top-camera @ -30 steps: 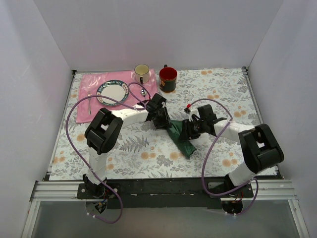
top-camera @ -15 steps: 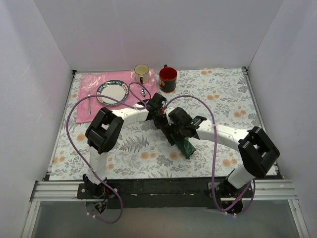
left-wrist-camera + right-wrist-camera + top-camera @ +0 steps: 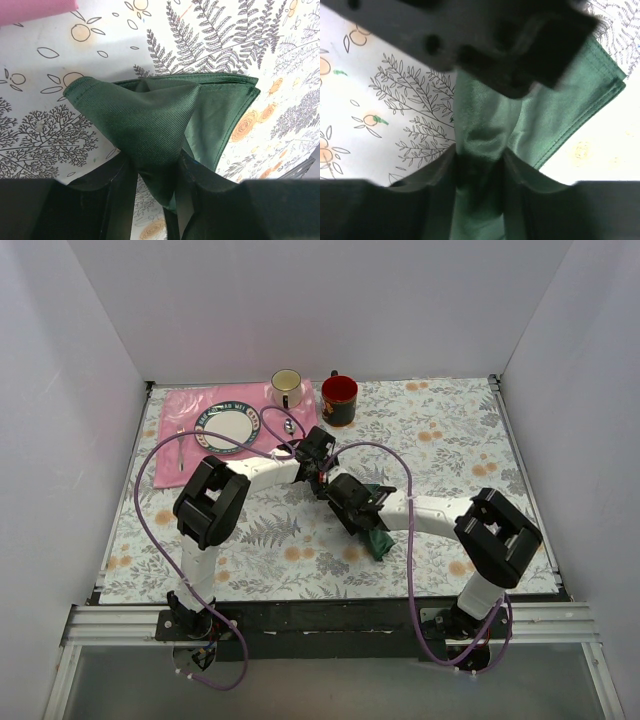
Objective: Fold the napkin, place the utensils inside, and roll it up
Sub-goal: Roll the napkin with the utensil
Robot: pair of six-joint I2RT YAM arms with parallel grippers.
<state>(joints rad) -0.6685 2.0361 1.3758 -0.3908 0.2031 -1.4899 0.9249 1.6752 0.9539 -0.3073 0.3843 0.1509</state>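
Now the napkin (image 3: 379, 539) lies bunched and folded at mid-table (image 3: 450, 440), with both arms meeting over it. The left gripper (image 3: 152, 174) pinches a raised fold of green cloth between its fingers. Just beside it, the right gripper (image 3: 480, 165) squeezes another ridge of the napkin, fingers pressed against the fabric.

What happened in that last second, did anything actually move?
The right arm swung left along the napkin toward the left arm, and its jaws now pinch the cloth close beside the left ones. The left arm kept its hold on the napkin; the plate and pink placemat stayed put.
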